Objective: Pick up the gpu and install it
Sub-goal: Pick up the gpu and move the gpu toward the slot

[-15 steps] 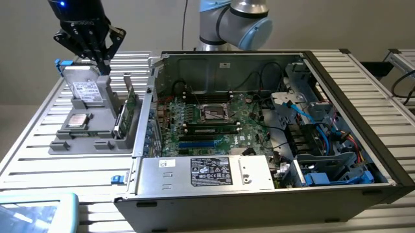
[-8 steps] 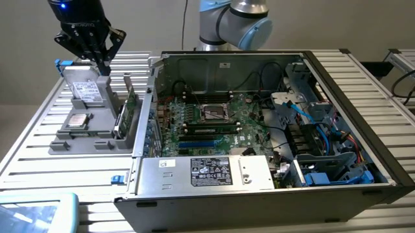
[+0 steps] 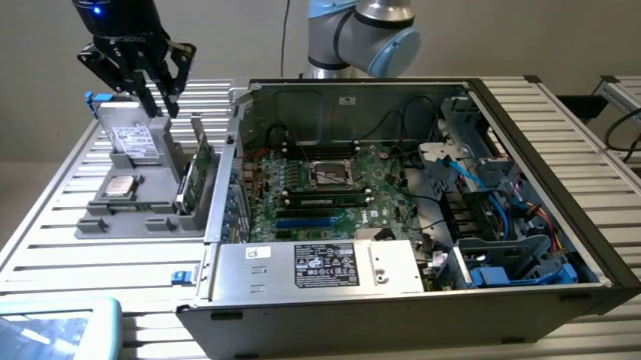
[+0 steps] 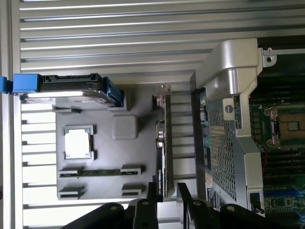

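The gpu (image 3: 201, 161) stands on its edge in a slot of the grey parts fixture (image 3: 130, 217), on the exterior view's left beside the open computer case. In the wrist view the gpu (image 4: 165, 143) is a thin card seen edge-on, green along its length, with a silver bracket at one end. My gripper (image 3: 164, 111) hangs open above the fixture's far end, holding nothing. The wrist view has its two black fingers (image 4: 152, 195) on either side of the line of the card's near end, above it and not touching.
The fixture also carries a silver hard drive (image 3: 135, 140) with blue tabs, a processor (image 3: 122, 186) and a memory stick (image 4: 100, 171). The open case (image 3: 561, 225) shows the motherboard (image 3: 331, 187), blue slots (image 3: 311, 223) and a power supply (image 3: 320, 266). A screen (image 3: 50, 326) lies at the front corner.
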`<state>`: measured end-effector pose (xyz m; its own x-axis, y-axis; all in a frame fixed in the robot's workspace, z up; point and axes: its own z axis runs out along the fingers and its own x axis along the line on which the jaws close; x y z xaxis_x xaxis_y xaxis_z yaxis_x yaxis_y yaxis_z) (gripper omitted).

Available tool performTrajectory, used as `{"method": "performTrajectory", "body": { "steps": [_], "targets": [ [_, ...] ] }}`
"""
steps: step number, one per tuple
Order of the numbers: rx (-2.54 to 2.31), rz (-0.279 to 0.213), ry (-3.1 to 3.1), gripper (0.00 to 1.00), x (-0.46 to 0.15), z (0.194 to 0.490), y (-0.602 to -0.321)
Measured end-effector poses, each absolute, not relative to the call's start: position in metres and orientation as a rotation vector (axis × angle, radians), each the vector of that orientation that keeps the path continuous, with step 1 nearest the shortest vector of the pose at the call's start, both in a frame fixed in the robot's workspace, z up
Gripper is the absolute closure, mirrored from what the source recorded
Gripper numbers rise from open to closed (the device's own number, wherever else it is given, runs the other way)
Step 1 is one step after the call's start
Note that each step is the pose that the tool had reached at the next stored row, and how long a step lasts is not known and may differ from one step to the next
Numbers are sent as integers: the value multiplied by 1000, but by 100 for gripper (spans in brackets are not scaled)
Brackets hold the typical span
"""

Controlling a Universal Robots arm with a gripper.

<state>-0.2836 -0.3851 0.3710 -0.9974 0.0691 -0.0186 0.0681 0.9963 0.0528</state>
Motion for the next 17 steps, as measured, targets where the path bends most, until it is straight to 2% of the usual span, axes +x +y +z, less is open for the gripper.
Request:
{"method": "performTrajectory", "body": {
  "steps": [2, 3, 17],
  "targets": [
    [107, 82, 3118, 64, -284, 370, -385],
    [107, 82, 3119, 58, -284, 369, -385],
    [87, 99, 3119, 58, -289, 344, -385]
  ]
}}
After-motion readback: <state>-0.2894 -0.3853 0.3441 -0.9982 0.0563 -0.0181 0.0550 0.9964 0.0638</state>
